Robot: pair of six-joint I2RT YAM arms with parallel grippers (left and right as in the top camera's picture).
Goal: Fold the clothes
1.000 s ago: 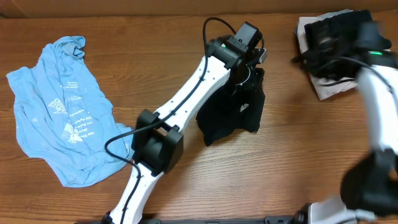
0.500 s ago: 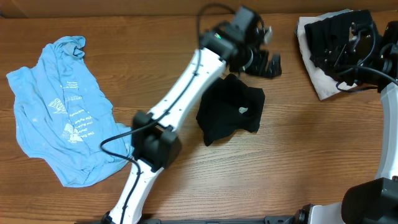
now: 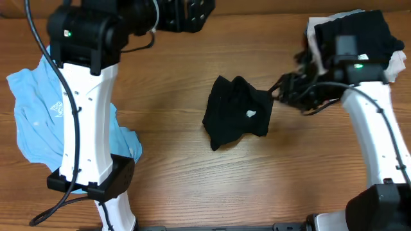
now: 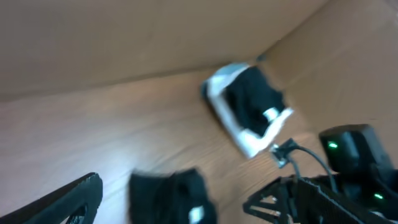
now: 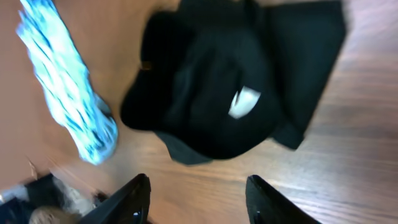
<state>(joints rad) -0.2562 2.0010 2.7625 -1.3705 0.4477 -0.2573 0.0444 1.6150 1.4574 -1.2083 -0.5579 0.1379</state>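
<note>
A crumpled black garment (image 3: 236,119) with a small white logo (image 5: 244,101) lies at the table's centre. The light-blue T-shirt (image 3: 35,122) lies spread at the left, partly hidden behind my raised left arm. My left gripper (image 3: 192,13) hangs high over the table's back edge, open and empty; its blurred wrist view looks down on the black garment (image 4: 168,199). My right gripper (image 3: 284,90) hovers just off the garment's right edge, open, with only bare wood between its fingers (image 5: 134,199). The black garment (image 5: 230,81) fills the top of the right wrist view.
A stack of folded black clothes on a white cloth (image 3: 350,38) sits at the back right corner. The same stack (image 4: 249,106) shows in the left wrist view. The left arm's white column (image 3: 87,128) stands over the blue T-shirt's right side.
My left gripper opened, let go of the black garment and swung up and back to the left. My right gripper left the stack, came down beside the garment's right edge and opened.
</note>
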